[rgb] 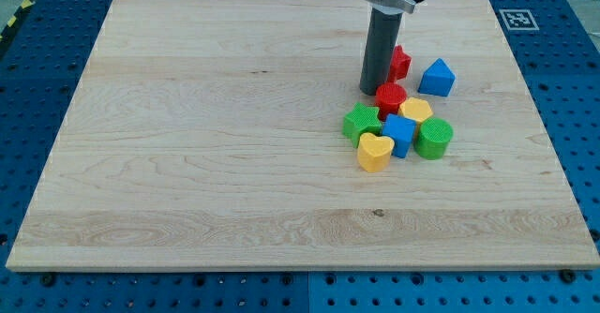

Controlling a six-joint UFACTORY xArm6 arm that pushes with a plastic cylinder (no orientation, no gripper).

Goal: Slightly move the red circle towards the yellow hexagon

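Right of centre of surface [187, 163] | my tip [371, 92] touching red circle [391, 97] on its left | step: contact made | next: short nudge right-near to yellow hexagon [416, 110], already adjacent | claw: none, just rod

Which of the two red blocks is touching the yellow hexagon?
The red circle, right beside my tip; the other red block sits apart, toward the view's top of the yellow hexagon.

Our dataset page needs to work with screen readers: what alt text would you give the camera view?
A dark rod's tip rests on a wooden board just left of a red circle, which touches a yellow hexagon. Clustered around are green, blue, yellow heart and green round blocks.
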